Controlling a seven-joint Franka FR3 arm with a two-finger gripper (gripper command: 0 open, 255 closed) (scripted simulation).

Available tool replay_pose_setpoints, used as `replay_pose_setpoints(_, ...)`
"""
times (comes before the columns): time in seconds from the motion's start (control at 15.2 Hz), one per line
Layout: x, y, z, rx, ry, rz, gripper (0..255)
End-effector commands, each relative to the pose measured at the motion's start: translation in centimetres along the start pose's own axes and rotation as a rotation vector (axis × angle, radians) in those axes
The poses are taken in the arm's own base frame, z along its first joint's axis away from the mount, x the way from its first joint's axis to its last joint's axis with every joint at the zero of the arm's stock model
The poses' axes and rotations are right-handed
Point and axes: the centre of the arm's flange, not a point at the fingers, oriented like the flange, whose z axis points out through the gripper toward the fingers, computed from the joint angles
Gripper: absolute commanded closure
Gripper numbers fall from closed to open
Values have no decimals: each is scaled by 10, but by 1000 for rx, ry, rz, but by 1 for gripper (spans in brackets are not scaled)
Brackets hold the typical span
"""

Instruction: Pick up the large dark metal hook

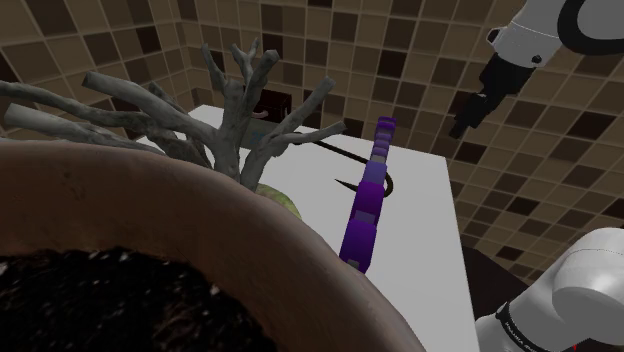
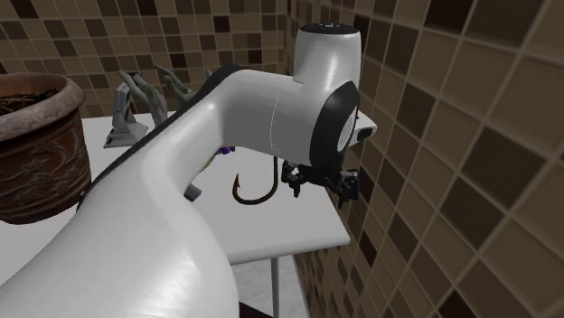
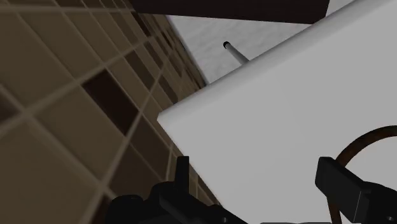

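Black two-finger gripper (image 2: 319,182) open over white table (image 2: 298,230) edge; large dark metal hook (image 2: 256,200) at its 9 o'clock, second exterior view; brown checkered-tile walls (image 2: 452,135).

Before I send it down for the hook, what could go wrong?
1. In the wrist view the hook sits off to one side of the open jaws, so a straight descent may miss it.
2. The jaws hang near the table edge and could clip it.
3. The purple object lies close by the hook and may get knocked.
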Motion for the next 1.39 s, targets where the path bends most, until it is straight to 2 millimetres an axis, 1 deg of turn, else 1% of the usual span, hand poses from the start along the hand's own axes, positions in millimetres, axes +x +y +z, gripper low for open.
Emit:
replay_pose_setpoints(0.0,0,0,0,0,0,0,0)
replay_pose_setpoints(0.4,62,-43,28,21,-28,-115,0)
replay_pose_setpoints(0.79,118,-94,57,41,-55,-230,0)
replay_pose_setpoints(1.25,174,-162,92,66,-87,-364,0)
replay_pose_setpoints(1.32,175,-162,92,66,-87,-366,0)
